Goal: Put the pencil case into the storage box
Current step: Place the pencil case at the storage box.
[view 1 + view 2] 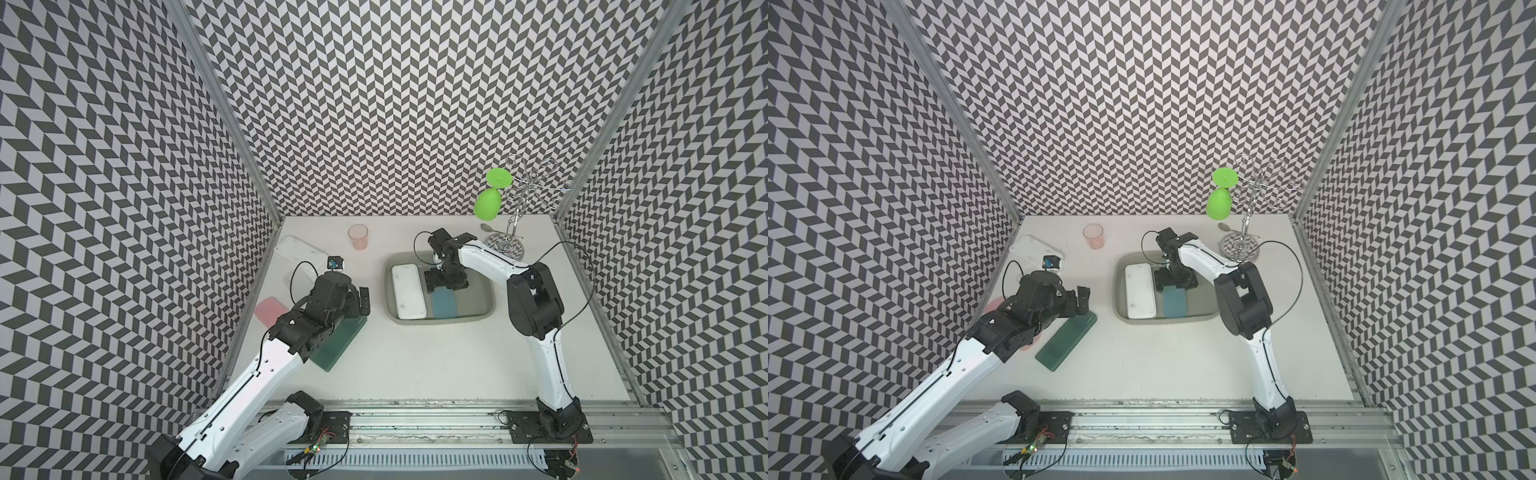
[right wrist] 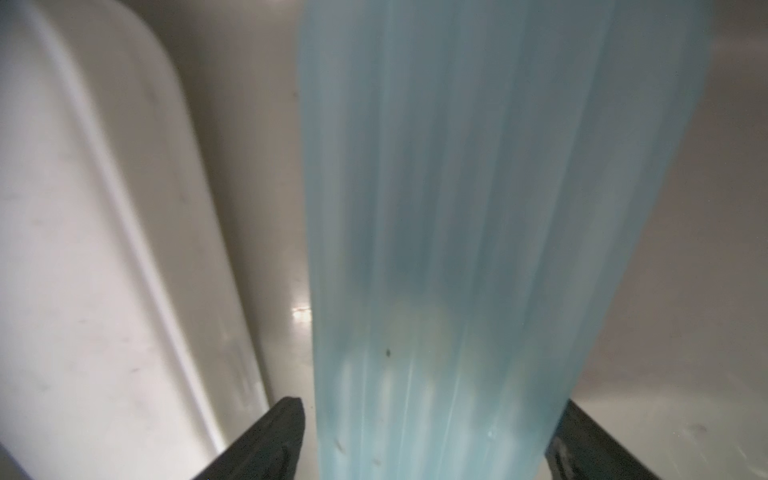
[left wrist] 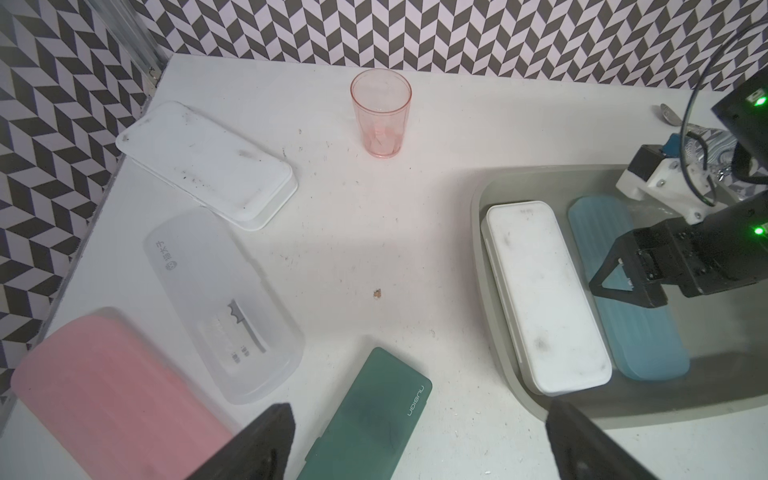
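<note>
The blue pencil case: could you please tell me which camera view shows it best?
Left wrist view: the blue pencil case shows nearly full length. Both top views show only its near half; the right wrist view shows it close and blurred.

Lab test cell: chevron-patterned walls (image 1: pixel 415 104).

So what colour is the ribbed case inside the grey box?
Light blue. The ribbed plastic pencil case shows best in the left wrist view.
</note>
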`<action>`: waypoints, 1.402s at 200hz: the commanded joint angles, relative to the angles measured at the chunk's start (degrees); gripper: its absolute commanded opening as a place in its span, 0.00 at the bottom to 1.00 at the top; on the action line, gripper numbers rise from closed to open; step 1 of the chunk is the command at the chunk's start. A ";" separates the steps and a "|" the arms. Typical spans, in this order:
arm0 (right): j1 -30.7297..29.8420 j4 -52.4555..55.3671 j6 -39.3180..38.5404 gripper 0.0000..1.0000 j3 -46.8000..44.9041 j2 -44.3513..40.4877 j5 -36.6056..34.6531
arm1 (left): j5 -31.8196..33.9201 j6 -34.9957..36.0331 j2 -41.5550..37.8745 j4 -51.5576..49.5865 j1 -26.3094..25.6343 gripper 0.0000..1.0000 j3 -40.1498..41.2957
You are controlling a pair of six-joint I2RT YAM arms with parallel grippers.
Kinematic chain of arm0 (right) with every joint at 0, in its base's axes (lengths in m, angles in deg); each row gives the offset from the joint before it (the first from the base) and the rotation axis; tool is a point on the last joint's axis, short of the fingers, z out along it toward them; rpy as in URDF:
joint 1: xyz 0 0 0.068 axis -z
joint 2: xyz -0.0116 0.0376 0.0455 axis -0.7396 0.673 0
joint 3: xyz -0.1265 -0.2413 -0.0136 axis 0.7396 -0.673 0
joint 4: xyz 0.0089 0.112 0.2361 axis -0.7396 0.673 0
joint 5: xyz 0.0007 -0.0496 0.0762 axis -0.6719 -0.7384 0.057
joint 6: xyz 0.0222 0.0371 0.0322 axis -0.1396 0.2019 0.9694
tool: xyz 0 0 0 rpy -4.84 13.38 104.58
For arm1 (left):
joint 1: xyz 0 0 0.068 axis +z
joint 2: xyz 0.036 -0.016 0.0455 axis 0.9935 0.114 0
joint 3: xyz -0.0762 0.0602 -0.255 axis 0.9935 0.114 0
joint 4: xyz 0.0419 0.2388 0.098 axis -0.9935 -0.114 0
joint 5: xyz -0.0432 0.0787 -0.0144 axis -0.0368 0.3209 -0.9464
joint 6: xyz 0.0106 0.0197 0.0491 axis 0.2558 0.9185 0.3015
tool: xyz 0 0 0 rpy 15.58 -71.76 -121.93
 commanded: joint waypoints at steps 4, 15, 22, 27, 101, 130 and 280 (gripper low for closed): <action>-0.45 -5.08 -0.90 1.00 1.39 -0.52 6.39 | 0.78 -0.41 0.16 -0.45 0.47 1.00 -1.76; -0.51 -6.56 -0.90 1.00 0.97 -1.13 8.24 | 0.72 -0.56 0.23 -0.31 0.49 1.00 -1.59; -0.52 -7.45 -0.85 1.00 0.67 -1.28 9.53 | 0.66 -0.57 0.27 -0.28 0.51 1.00 -1.57; -0.52 -8.01 -0.82 1.00 0.57 -1.38 10.39 | 0.65 -0.56 0.42 -0.28 0.56 1.00 -1.51; -0.29 -7.98 -0.66 1.00 -1.04 -2.95 8.98 | 0.84 -0.61 3.21 -0.25 0.82 1.00 -1.53; 1.04 -6.80 -0.49 1.00 -3.10 -7.71 2.97 | -1.43 -0.36 7.61 -1.30 2.19 1.00 -2.95; 0.95 -14.55 -0.29 0.99 -16.69 -18.24 10.46 | -20.73 -74.34 4.25 -16.62 11.70 1.00 6.20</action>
